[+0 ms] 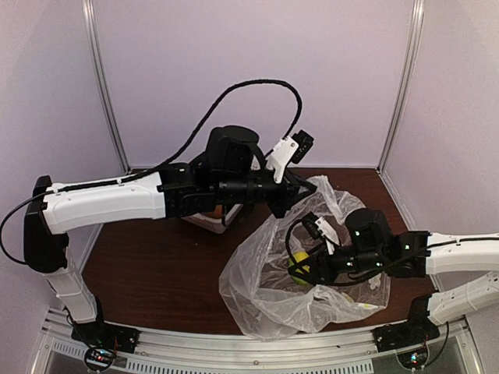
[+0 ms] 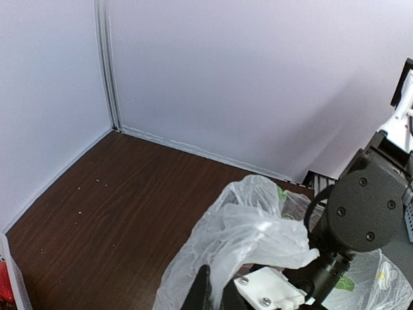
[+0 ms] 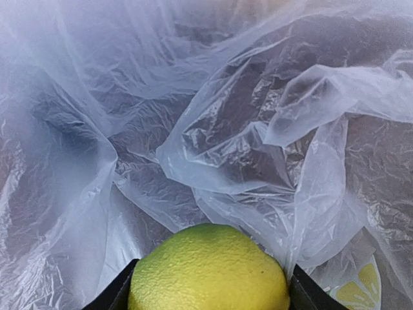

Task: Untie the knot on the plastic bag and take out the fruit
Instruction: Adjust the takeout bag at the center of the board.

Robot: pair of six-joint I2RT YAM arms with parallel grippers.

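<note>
Right wrist view: the right gripper (image 3: 208,298) squeezes the yellow-green fruit (image 3: 210,265) at the bottom middle, inside the plastic bag (image 3: 193,129). The left gripper (image 2: 215,294) pinches the bag's top.

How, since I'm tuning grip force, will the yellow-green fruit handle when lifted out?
Probably rigid: the fruit shows no dent in the right gripper. Being round, it would likely roll if released. The crumpled bag around it may drag along.

Crinkled plastic bag (image 1: 257,288) fills right side, open table (image 1: 156,265) left
</note>
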